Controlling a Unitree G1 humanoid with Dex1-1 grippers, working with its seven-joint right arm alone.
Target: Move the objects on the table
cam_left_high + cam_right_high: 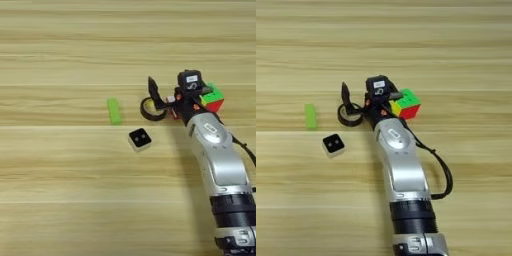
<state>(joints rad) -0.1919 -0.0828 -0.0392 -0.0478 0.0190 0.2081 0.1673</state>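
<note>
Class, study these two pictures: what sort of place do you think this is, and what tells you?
Probably a robot test bench, not a home. A bare wooden table holds only small practice items: a puzzle cube, a tape ring, a green bar, a dotted white cube. A silver robot arm's end effector reaches among them.

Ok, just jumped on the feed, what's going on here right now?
The right gripper is up by the black-yellow tape ring, with one black finger standing over the ring. Its fingers look spread and hold nothing. The multicoloured puzzle cube sits just behind the wrist, partly hidden by it. The bright green bar lies further left on the table, and the white cube with black two-dot top sits nearer the camera, apart from both. The white-red flat box is only partly visible behind the gripper.
</note>
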